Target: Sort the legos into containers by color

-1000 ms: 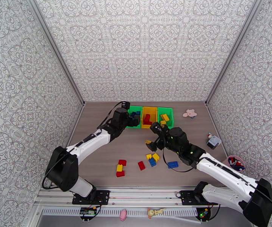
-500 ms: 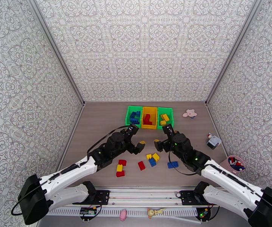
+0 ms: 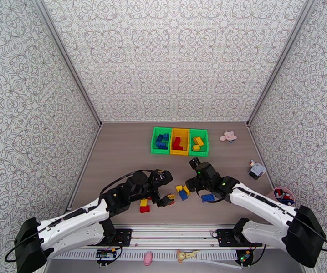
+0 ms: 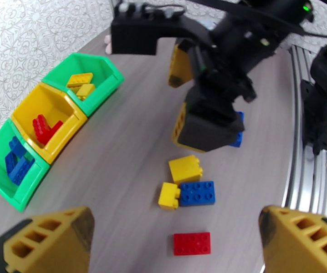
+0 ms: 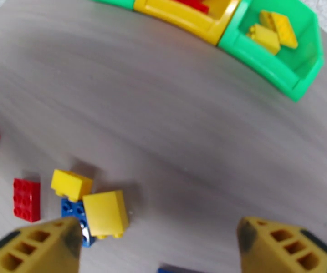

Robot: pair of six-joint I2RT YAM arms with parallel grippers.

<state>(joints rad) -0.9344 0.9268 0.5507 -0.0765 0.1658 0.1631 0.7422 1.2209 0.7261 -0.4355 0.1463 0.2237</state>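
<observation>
Lying loose; studded plastic legos (image 4: 198,193)

A pink flower-shaped plastic toy (image 3: 228,136) lies on the grey-brown wood-grain tabletop (image 3: 122,155) near the back. By the right wall sits a small grey-and-white boxy object (image 3: 256,170) (too small to identify), and nearer, a pink round cup (image 3: 283,195) holding tiny mixed pieces. Patterned white walls (image 3: 172,55) enclose the table. Below the metal rail (image 3: 177,233) lie a small pink figure (image 3: 148,258) and a yellow one (image 3: 185,256).

Glossy smooth plastic legos (image 4: 198,193) and containers (image 4: 66,138) sit on a matt wood-grain table (image 4: 118,146)
</observation>
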